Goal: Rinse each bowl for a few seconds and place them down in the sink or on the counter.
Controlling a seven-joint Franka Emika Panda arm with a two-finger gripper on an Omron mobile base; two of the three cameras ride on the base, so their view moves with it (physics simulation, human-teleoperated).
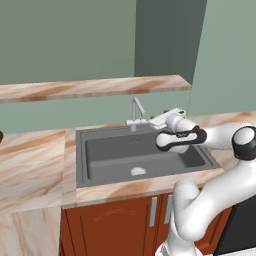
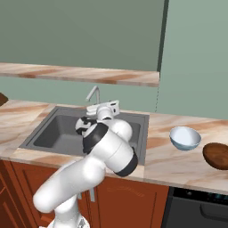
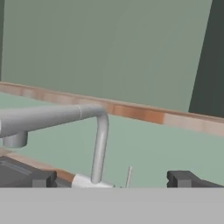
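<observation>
A pale blue-grey bowl (image 2: 185,138) stands upright on the counter (image 2: 169,164) to the right of the sink (image 2: 53,133). Beside it, at the frame's edge, lies a dark brown round bowl-like thing (image 2: 217,156). My gripper (image 1: 154,120) (image 2: 99,107) hovers over the back rim of the sink (image 1: 115,155), just right of the silver faucet (image 1: 136,109) (image 2: 93,95), far from both bowls. In the hand view the gripper (image 3: 109,179) is open and holds nothing. The faucet (image 3: 99,144) rises right in front of it, spout pointing left.
A thin marble shelf (image 1: 95,88) (image 2: 80,74) (image 3: 131,111) runs along the green wall above the faucet. Wooden cabinet fronts (image 1: 115,225) sit below the counter (image 1: 30,160). A black appliance (image 2: 196,209) stands at the lower right. A small dark thing (image 1: 1,136) peeks in at the left edge.
</observation>
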